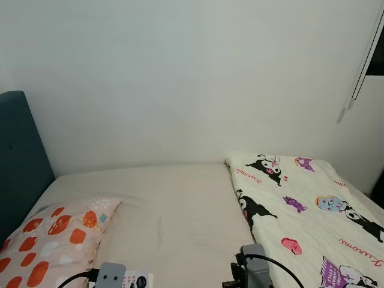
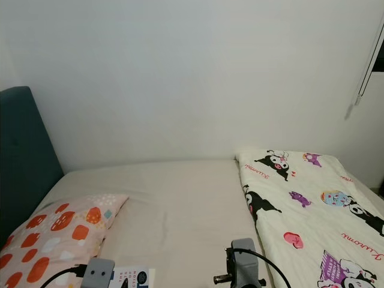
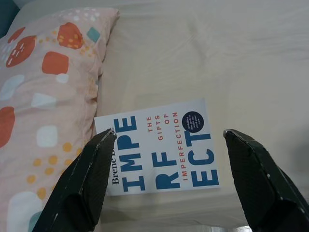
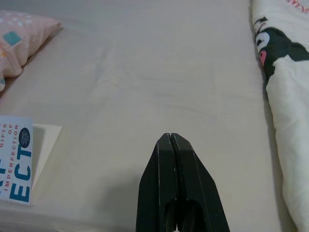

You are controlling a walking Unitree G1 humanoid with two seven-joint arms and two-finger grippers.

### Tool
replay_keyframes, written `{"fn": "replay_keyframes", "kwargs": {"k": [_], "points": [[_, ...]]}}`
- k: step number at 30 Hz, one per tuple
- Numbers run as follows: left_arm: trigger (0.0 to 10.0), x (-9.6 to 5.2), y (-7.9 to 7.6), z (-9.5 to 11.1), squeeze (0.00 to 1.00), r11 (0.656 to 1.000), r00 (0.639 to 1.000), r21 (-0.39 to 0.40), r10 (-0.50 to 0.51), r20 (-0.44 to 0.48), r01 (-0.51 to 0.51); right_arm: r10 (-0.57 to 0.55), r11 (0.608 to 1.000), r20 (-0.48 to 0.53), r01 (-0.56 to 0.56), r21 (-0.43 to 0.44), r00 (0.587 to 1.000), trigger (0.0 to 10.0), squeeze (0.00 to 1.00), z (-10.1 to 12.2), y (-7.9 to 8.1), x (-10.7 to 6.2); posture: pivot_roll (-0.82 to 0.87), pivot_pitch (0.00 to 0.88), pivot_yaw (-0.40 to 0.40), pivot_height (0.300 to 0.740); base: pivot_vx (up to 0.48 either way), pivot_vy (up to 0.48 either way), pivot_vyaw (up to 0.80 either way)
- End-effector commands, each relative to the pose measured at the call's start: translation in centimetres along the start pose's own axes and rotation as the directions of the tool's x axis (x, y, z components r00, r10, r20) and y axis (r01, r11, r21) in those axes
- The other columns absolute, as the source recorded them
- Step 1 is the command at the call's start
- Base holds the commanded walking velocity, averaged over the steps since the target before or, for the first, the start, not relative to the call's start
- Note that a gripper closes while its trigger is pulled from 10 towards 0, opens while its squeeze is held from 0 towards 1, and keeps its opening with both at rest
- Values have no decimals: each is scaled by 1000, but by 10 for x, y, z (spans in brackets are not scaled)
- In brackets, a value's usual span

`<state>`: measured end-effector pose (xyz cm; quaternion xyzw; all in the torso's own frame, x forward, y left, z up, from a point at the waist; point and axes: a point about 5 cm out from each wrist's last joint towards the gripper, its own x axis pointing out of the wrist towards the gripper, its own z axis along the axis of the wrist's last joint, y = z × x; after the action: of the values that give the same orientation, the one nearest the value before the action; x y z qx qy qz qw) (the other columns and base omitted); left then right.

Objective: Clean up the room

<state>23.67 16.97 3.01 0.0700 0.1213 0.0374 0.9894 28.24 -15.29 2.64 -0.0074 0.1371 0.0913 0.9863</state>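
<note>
We saw a white wall [image 1: 180, 78] behind the bed, a dark teal headboard [image 1: 18, 156] at the left, and a white blind cord [image 1: 360, 72] hanging at the far right.

Setting: bedroom in a home. Evidence: bed [image 1: 174, 204] w/ beige fitted sheet across lower half of frame; teal padded headboard [image 1: 18, 162] at left edge; pillow [image 1: 51, 240] w/ orange & pastel blotches, lower left; cartoon-print quilt [image 1: 306, 210], lower right; plain white wall [image 1: 180, 78] across upper frame; blind cord [image 1: 360, 72], upper right corner.
</note>
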Motion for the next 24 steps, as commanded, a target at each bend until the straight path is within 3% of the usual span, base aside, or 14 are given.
{"fn": "replay_keyframes", "kwargs": {"k": [1, 9, 24], "points": [[10000, -1, 0, -3, 0, 1000, 1000, -11, 7, -12, -7, 16, 1000, 5, -16, -22, 1000, 10000, 0, -1, 1, -1, -59, 81, -51, 740, 0, 0, 0], [10000, -2, -1, 1, 0, 999, 1000, -46, 28, 13, -27, 13, 1000, 23, -13, -17, 1000, 10000, 0, 5, -2, 2, -62, 72, -57, 740, 0, 0, 0], [10000, -2, -5, 6, 0, 999, 999, -28, -18, 49, 20, 14, 1000, 23, -14, -21, 1000, 10000, 0, 2, -1, -2, -67, 65, -40, 740, 0, -34, 0]]}}
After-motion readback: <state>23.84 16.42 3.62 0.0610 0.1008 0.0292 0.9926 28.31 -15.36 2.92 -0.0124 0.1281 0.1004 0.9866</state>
